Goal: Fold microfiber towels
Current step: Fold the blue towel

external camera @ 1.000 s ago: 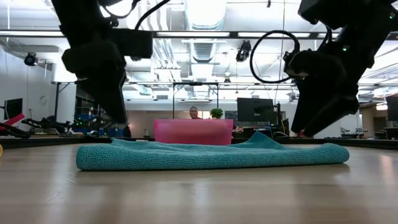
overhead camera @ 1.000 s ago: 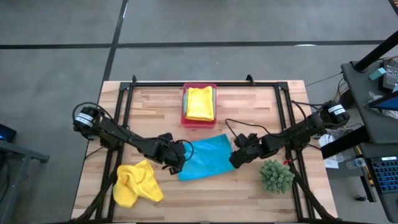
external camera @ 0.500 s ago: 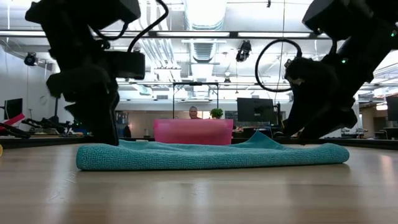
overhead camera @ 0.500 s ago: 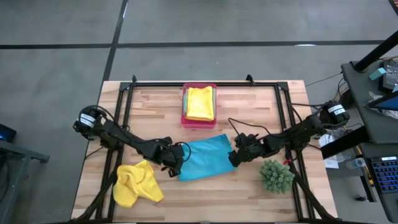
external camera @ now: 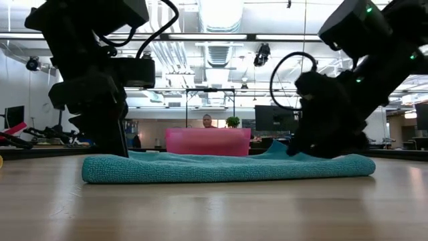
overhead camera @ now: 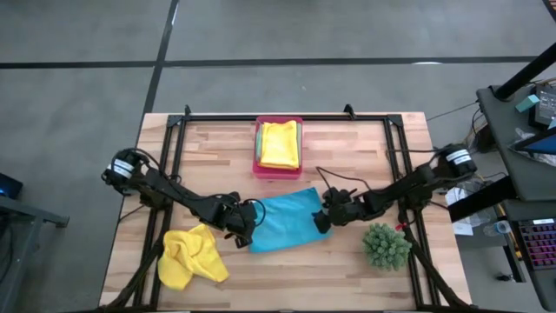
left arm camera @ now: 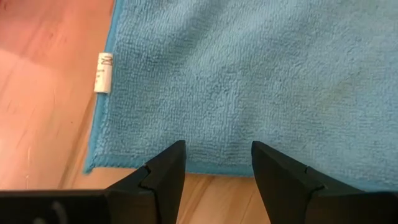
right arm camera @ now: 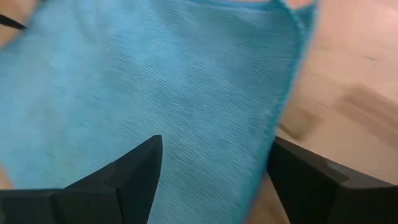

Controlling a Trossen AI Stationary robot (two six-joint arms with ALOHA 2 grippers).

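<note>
Closing in on the blue towel (overhead camera: 287, 220), the right gripper (overhead camera: 322, 217) has slid onto its edge nearest the plant (overhead camera: 386, 246), fingers spread; the left gripper (overhead camera: 248, 229) waits open at the opposite edge, ready for a fold.

right gripper (overhead camera: 323, 218) lowered onto turquoise towel (overhead camera: 287, 221)

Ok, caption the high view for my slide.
Both open tools at opposite edges of the flat turquoise microfiber towel on the wooden table.
</note>
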